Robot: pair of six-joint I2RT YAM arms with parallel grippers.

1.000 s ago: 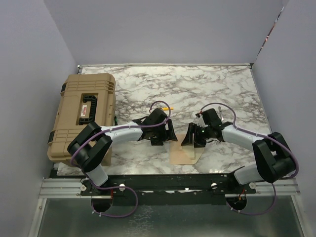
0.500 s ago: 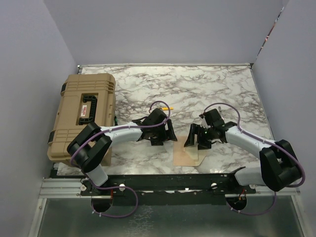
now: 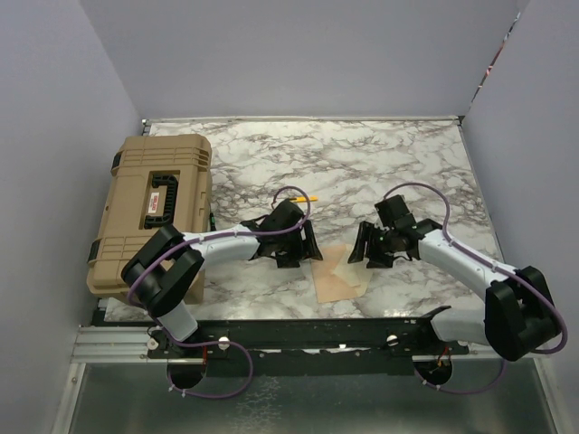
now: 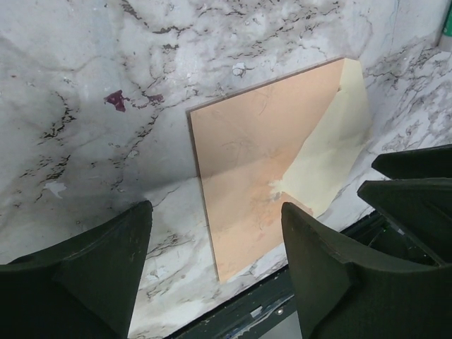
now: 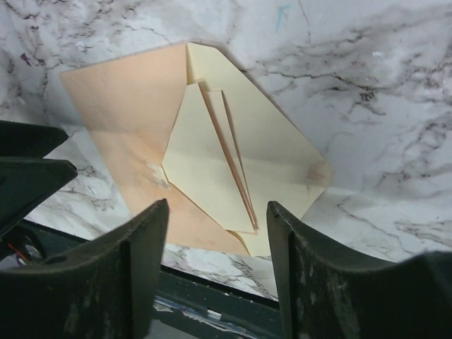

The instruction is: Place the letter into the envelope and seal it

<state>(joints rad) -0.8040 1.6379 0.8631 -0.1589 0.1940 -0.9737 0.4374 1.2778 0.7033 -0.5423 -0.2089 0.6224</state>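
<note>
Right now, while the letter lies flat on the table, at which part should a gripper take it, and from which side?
Probably its right edge, coming from the right. The letter lies flat and its left side is in the envelope, while its right long edge lies free over the open flap. The near corner, close to the table's front edge, looks easiest to lift.

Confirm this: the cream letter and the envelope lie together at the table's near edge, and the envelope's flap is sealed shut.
Wrong on the flap: the envelope is unsealed, its cream inside laid open, as the right wrist view shows. It does lie with the cream letter at the table's near edge.
</note>
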